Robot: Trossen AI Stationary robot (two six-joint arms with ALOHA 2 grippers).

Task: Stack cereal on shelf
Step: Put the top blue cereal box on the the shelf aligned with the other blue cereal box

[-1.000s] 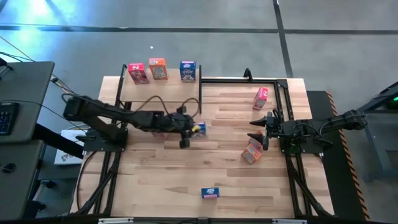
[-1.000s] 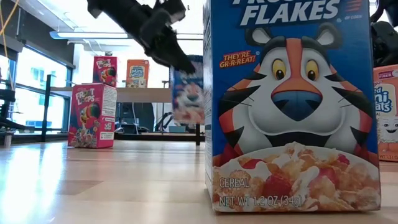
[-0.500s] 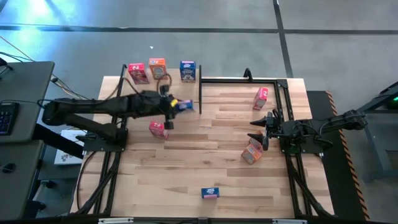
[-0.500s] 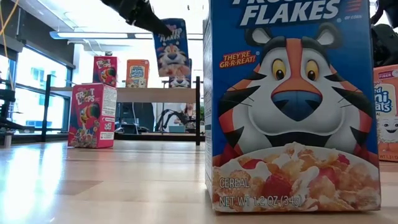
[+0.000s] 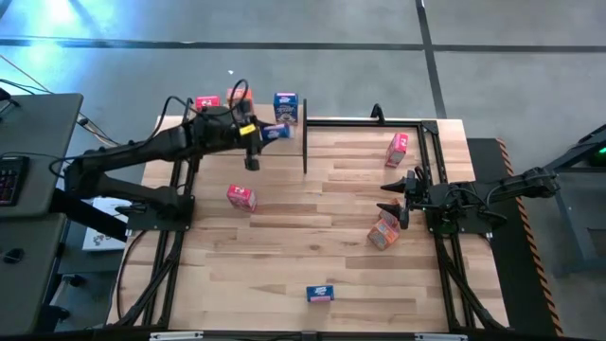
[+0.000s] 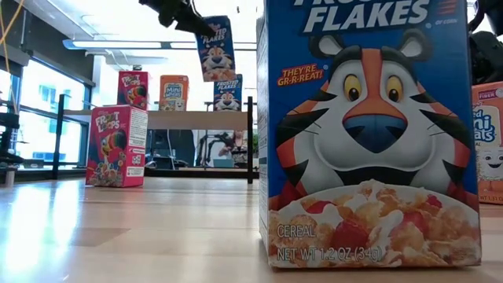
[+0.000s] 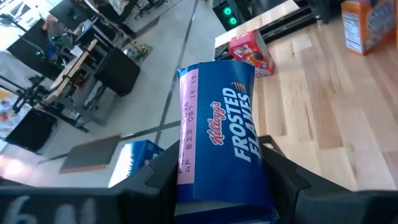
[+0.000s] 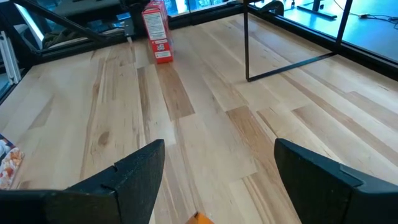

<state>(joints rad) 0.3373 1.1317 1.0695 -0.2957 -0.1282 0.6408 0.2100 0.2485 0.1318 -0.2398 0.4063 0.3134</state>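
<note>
The left pincer [image 5: 262, 134] is clenched on a blue Frosted Flakes box [image 5: 276, 132], holding it in the air above the shelf [image 5: 218, 140], just beside the blue box [image 5: 286, 107] standing at the shelf's back edge. A pink-red box [image 5: 208, 102] and an orange box [image 5: 239, 96] also stand on the shelf. The right pincer [image 5: 390, 200] waits with fingers spread near an orange box [image 5: 383, 230] on the table [image 5: 284, 256].

Plank tabletop [image 5: 312, 246] of pale wood on a grey floor [image 5: 312, 57] crossed by dark seam lines; dark desk [image 5: 28, 189] with a keyboard [image 5: 9, 175] beside the table's left edge; low view shows large windows [image 6: 31, 118] and ceiling light strips [image 6: 118, 45] behind.
</note>
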